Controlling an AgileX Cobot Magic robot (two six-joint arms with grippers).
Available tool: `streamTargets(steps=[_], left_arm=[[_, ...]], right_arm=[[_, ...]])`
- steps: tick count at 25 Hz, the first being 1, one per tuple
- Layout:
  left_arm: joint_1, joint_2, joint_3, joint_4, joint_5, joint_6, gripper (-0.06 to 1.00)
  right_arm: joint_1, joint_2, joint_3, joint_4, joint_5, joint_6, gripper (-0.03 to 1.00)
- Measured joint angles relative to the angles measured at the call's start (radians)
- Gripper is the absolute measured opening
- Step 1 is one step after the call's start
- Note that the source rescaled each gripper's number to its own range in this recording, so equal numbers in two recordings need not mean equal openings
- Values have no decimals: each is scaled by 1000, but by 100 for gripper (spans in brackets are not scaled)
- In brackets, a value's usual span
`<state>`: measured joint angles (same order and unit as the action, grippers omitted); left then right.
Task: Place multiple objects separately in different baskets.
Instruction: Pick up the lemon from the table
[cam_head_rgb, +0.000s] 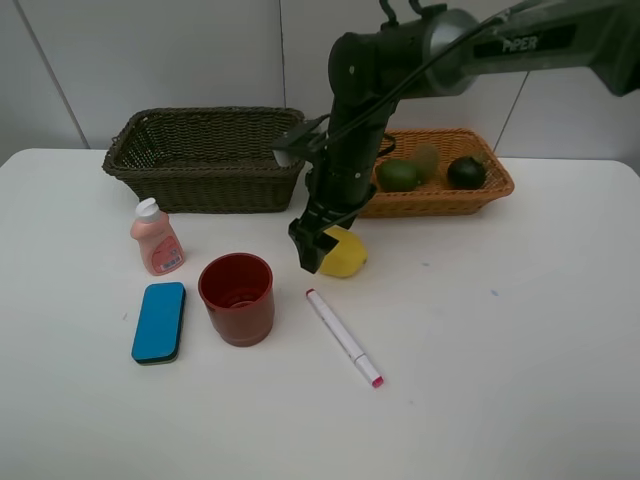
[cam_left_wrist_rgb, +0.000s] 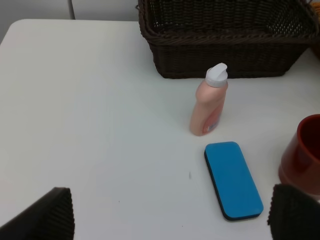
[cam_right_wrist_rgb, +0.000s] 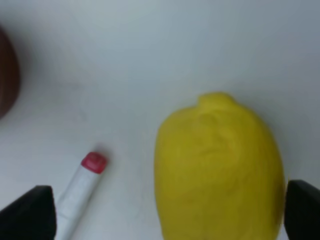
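Progress: green lime (cam_head_rgb: 397, 175), brown kiwi (cam_head_rgb: 427, 158) and dark green mangosteen (cam_head_rgb: 466, 172) lie in the orange-tan basket (cam_head_rgb: 487, 193); by my reading, the fruit sorting is nearly done.
Remaining: yellow lemon (cam_right_wrist_rgb: 220, 165), pink bottle (cam_head_rgb: 157, 240), red cup (cam_head_rgb: 237, 297), blue eraser (cam_head_rgb: 159, 321) and marker (cam_head_rgb: 343, 337) all rest on the counter (cam_head_rgb: 500, 350); no object shows inside the dark basket (cam_head_rgb: 200, 155).
Right fingers (cam_right_wrist_rgb: 27, 212): spread wide, holding nothing, low over the lemon with one finger on each side of it, not visibly touching.
Left fingers (cam_left_wrist_rgb: 47, 215): spread wide, holding nothing, above the counter near the eraser and bottle.
Lemon position: on the counter just in front of the orange-tan basket's left end, near the marker's capped end.
Edges: the near walls of both baskets rise close behind the lemon, so a lift likely has to clear the rim.
Open room: broad bare counter to the right and front; the cup and marker crowd the left side.
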<state>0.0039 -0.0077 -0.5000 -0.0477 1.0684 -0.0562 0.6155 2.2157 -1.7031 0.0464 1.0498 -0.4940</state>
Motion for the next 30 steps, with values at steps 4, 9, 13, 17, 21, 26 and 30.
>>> streamTargets(steps=[4, 9, 13, 17, 21, 26, 30], left_arm=[[0, 0, 0, 0, 0, 0, 100], [0, 0, 0, 0, 0, 0, 100], [0, 0, 0, 0, 0, 0, 100], [0, 0, 0, 0, 0, 0, 100], [0, 0, 0, 0, 0, 0, 100], [0, 0, 0, 0, 0, 0, 100], [0, 0, 0, 0, 0, 0, 100]], right_arm=[[-12, 21, 0, -4, -20, 0, 100], [-34, 34, 0, -28, -32, 0, 100], [-49, 34, 0, -33, -38, -1, 100], [-55, 35, 0, -32, -38, -1, 100], [-55, 54, 0, -27, -34, -1, 100], [-55, 67, 0, -24, -30, -1, 100], [-55, 68, 0, -24, -30, -1, 100]])
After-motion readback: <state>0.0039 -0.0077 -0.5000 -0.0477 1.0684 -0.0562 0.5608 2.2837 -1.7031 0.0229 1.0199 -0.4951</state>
